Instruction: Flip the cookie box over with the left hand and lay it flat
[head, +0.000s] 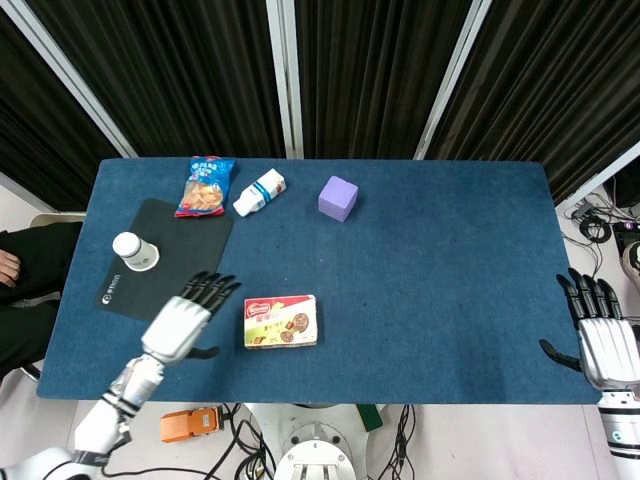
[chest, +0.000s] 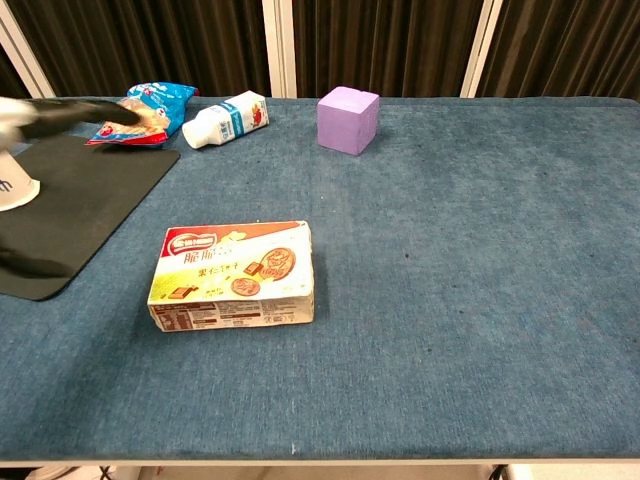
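Note:
The cookie box (head: 281, 321) (chest: 235, 274) lies flat on the blue table, printed face up, near the front left of centre. My left hand (head: 186, 316) hovers just left of the box with its fingers spread, holding nothing and apart from the box. In the chest view that left hand (chest: 45, 116) is a blurred shape at the far left edge. My right hand (head: 603, 338) is at the table's right front corner, fingers apart and empty.
A black mat (head: 190, 262) lies at the left with a white paper cup (head: 135, 251) on it. A snack bag (head: 206, 186), a small milk bottle (head: 259, 192) and a purple cube (head: 338, 197) stand along the back. The table's front edge (chest: 320, 462) is close to the box.

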